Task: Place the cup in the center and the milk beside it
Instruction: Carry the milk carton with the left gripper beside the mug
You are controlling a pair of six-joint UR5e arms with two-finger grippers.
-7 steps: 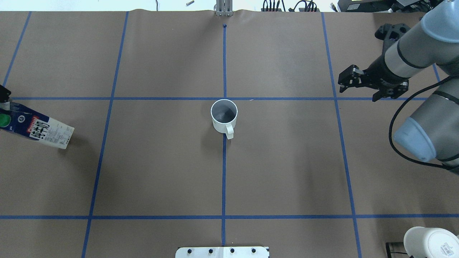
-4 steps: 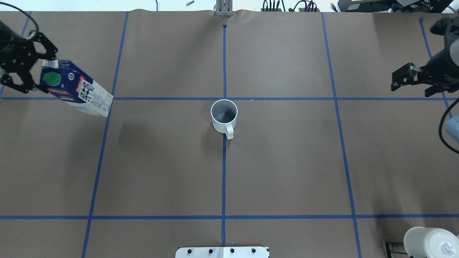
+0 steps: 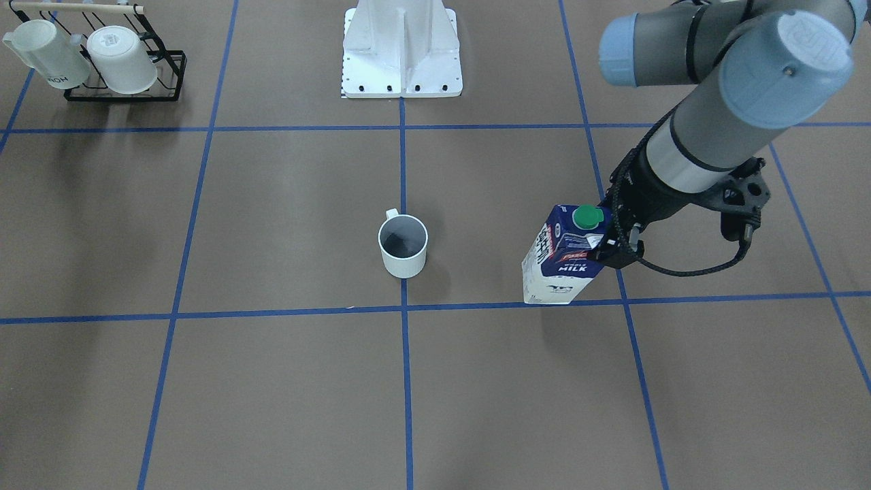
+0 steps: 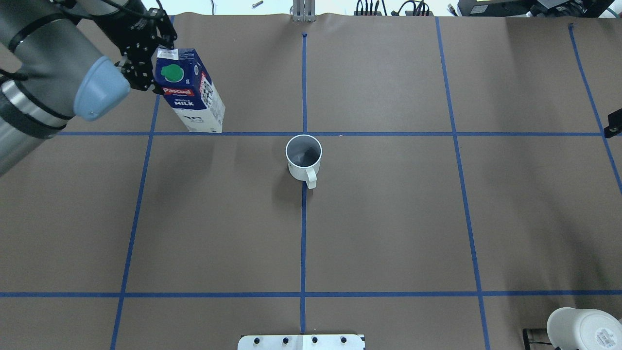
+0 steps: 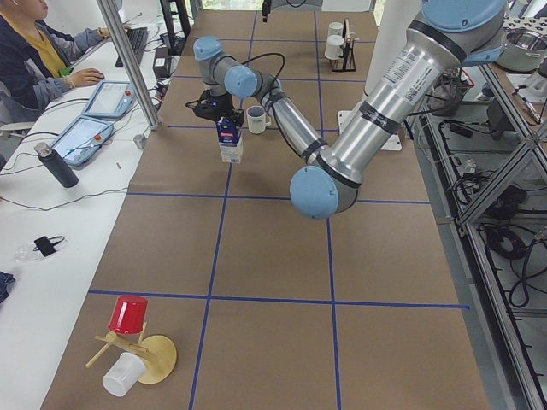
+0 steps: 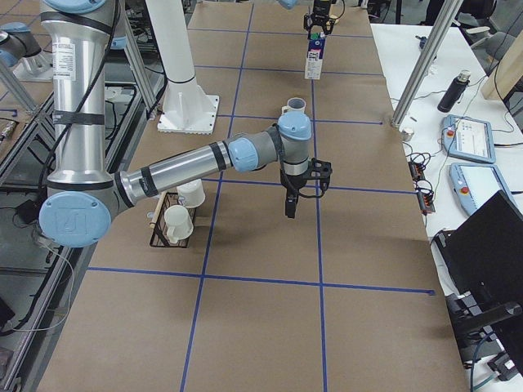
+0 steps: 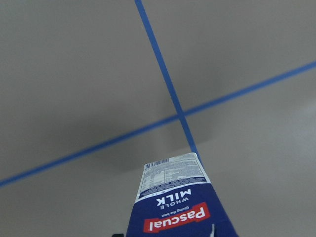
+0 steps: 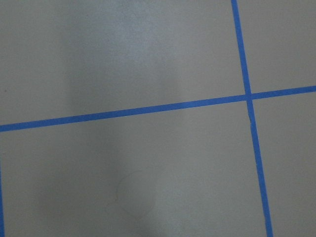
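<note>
The brown table point(image 4: 388, 218) fills my overhead feed, taped into a blue grid. The middle squares point(image 4: 243, 214) sit either side of a vertical blue line.

The left arm point(image 4: 43, 82) comes in at the upper left of that frame. The right arm point(image 6: 188, 167) shows best in the right-side view, stretched low across the middle of the frame.

The milk carton point(image 4: 192, 95) hangs tilted in the upper left of the overhead frame. Its green cap is up and its base sits right at the horizontal tape line. The base is clear of the table. It is left of the cup and well apart from it.

The left claw point(image 4: 146, 56) is clamped on the carton's top edge beside the cap.

The right claw point(image 6: 298, 186) points down at the table, holding nothing I can see. It is spread wide open.

The cup point(image 4: 303, 158) stands upright on the vertical line at mid-frame, just below the horizontal tape. Its handle points toward the bottom edge.
</note>
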